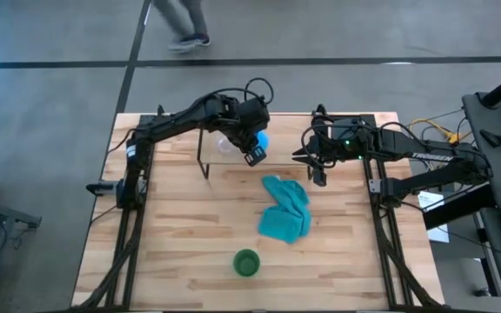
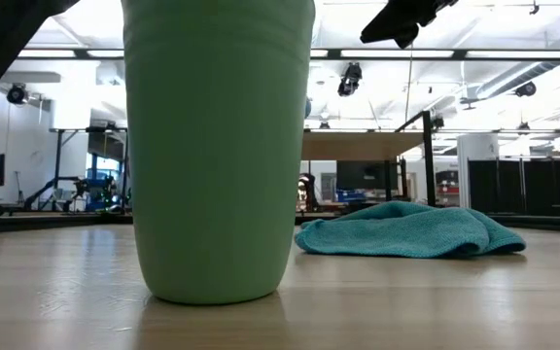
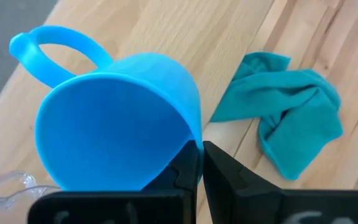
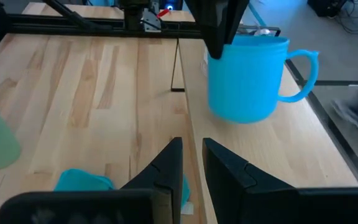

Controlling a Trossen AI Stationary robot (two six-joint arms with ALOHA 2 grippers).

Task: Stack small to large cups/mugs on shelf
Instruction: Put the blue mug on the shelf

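Note:
My left gripper [image 3: 201,149] is shut on the bright blue mug [image 3: 117,124] over the shelf [image 4: 260,143], a low rack with a light board top and thin black legs. The clear glass cup [image 1: 223,143] stands on the shelf beside the mug. The green cup [image 1: 247,262] stands upright on its base near the table's near edge and fills the low view [image 2: 217,146]. My right gripper [image 4: 191,149] hovers at the shelf's right end, open by a narrow gap and empty. My left gripper holds the blue mug by its rim [image 4: 224,45], on the side opposite the handle [image 4: 303,74]. One finger is inside the mug and one outside. The fingers come from above, pointing down. The mug hangs upright below them; whether its base touches the shelf board I cannot tell.
A crumpled teal cloth [image 1: 285,209] lies on the table between the shelf and the green cup. Bare wood stretches to the left of the cloth and around the green cup. A person's legs [image 1: 185,22] show on the floor beyond the far edge.

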